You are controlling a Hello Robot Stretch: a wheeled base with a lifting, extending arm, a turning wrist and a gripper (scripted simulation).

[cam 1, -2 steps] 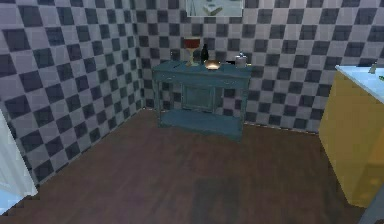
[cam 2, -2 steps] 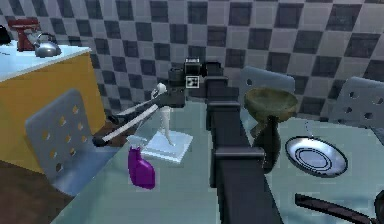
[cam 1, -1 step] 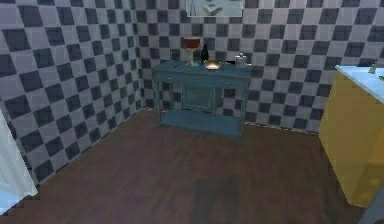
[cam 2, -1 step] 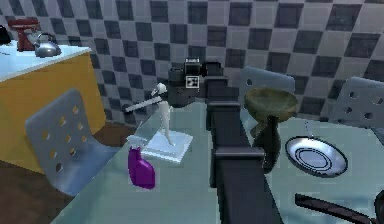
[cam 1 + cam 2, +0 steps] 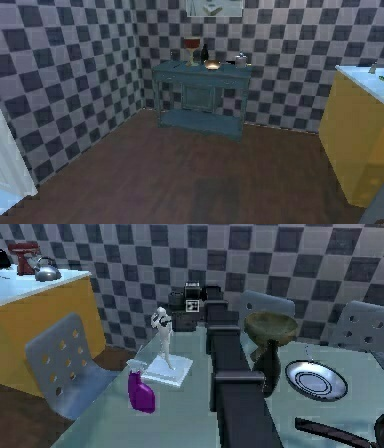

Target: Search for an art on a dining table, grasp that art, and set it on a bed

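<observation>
The arm [image 5: 240,394] rises as a dark bar across the dining table [image 5: 185,414] in the arm side view, and the gripper [image 5: 182,304] sits at its far end, near the table's far edge, just left of two small white squares [image 5: 197,290]. A checkered wall and the edge of the table lie behind the gripper. Its fingers are too small and dark to make out, so their state cannot be told, nor whether it holds or touches anything. The art is a white statue [image 5: 162,346], a standing figure on a flat white base. It stands upright on the tabletop to the left of the arm, with its head just below and left of the gripper; whether the two touch cannot be told. A purple bottle [image 5: 141,392] stands just beside the base, nearer the table's near edge. Right of the arm are a dark goblet-shaped vase [image 5: 268,332] and a plate [image 5: 318,379]. Grey chairs [image 5: 62,359] stand around the table, and a yellow counter [image 5: 50,324] at the left carries a kettle [image 5: 45,268]. The forward view shows a blue side table [image 5: 200,95] against a checkered wall with a few small things on top, a yellow cabinet [image 5: 350,130] at the right and a wooden floor [image 5: 180,170].
</observation>
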